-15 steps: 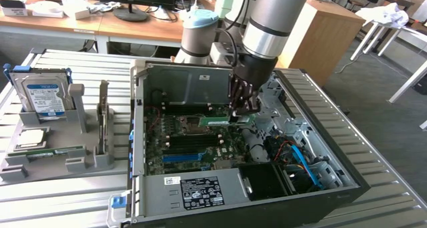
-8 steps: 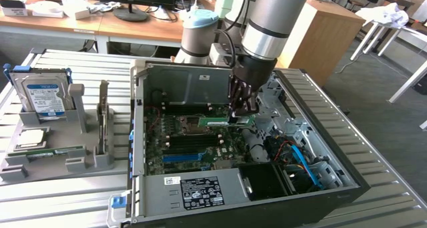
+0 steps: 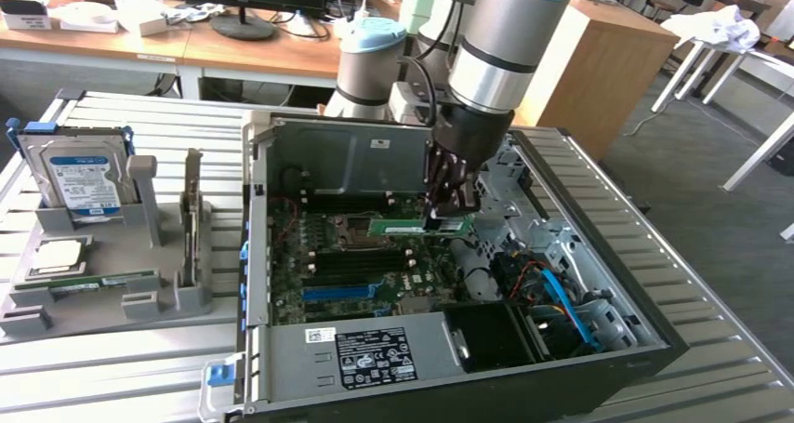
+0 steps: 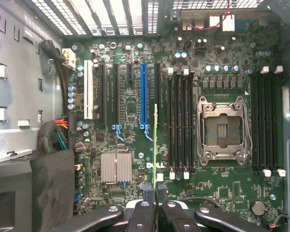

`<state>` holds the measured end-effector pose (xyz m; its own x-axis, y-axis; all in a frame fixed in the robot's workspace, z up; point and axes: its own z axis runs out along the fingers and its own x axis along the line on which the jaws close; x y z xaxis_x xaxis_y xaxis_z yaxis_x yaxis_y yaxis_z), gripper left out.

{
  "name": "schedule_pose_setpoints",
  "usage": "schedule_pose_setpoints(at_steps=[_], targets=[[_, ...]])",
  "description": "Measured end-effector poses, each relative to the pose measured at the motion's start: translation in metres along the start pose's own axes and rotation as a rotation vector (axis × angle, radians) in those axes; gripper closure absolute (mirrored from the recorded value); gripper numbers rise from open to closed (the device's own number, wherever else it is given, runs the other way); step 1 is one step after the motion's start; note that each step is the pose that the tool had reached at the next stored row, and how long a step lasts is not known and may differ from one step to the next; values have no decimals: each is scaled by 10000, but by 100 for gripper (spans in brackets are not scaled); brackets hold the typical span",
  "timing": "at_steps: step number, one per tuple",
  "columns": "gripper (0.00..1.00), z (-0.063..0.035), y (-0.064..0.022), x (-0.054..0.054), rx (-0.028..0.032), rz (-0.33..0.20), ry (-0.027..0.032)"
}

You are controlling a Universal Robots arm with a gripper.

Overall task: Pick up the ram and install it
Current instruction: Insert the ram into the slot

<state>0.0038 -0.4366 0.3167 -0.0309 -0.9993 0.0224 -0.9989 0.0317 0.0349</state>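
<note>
The ram (image 3: 416, 226) is a thin green stick, held level over the motherboard (image 3: 360, 265) inside the open computer case (image 3: 372, 367). My gripper (image 3: 449, 217) reaches down into the case from above and is shut on the stick near its middle. In the wrist view the ram (image 4: 155, 140) shows edge-on as a narrow green line running out from my gripper (image 4: 155, 195). It hangs above the board, parallel to the black memory slots (image 4: 180, 123) and just beside that bank, between them and the blue slot (image 4: 144, 94).
A grey holder (image 3: 99, 307) at the exterior view's left carries a silver hard drive (image 3: 81, 183), an upright grey card (image 3: 192, 218), a processor chip (image 3: 59, 256) and another green stick (image 3: 99, 283). The processor socket (image 4: 222, 128) and a second slot bank (image 4: 267, 121) lie beyond the slots.
</note>
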Motion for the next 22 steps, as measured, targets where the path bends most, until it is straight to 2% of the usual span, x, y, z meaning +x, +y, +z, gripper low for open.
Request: schedule_pose_setpoints(at_steps=[22], targets=[[87, 56, -2, -1, 0, 0, 1]])
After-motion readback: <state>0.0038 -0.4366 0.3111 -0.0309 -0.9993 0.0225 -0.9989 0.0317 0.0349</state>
